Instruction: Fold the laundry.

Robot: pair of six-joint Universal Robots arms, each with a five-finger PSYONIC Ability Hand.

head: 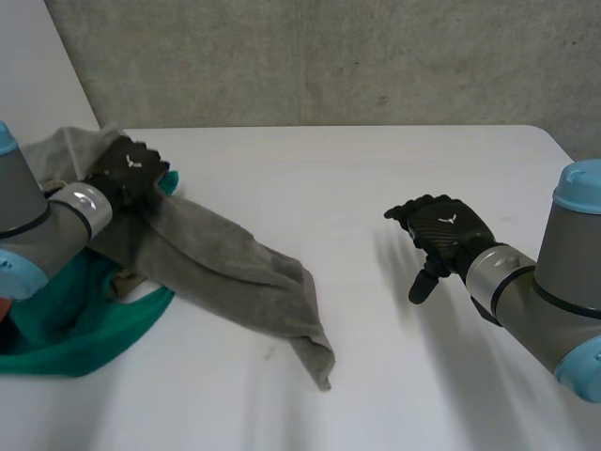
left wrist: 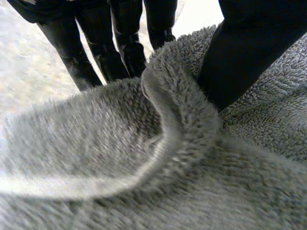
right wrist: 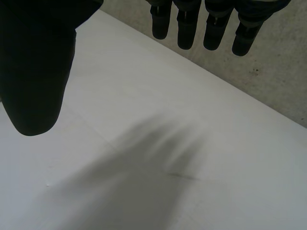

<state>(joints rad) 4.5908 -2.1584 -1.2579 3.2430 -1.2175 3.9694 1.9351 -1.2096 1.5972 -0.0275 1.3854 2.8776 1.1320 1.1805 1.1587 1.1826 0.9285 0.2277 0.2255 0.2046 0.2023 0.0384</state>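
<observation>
— On the robot's left side of the desk (head: 376, 169), what lies there?
— Several cloths. A grey towel (head: 235, 272) stretches, crumpled, from the far left of the desk toward the middle, and its near end tapers to a corner on bare desk. It lies partly over a teal cloth (head: 84, 329) bunched at the near left edge.
— And the left hand (head: 131, 174)?
— It sits on the towel's far end, clamped on it. From the left wrist, a raised ridge of towel stands pinched between the thumb (left wrist: 240, 57) and the fingers (left wrist: 120, 48).
— The right hand (head: 441, 230)?
— Well apart from the cloths, above bare desk, holding nothing. Its fingers (right wrist: 187, 28) hang relaxed, spread wide from the thumb (right wrist: 33, 72). A concrete wall (head: 329, 56) stands behind the desk.
</observation>
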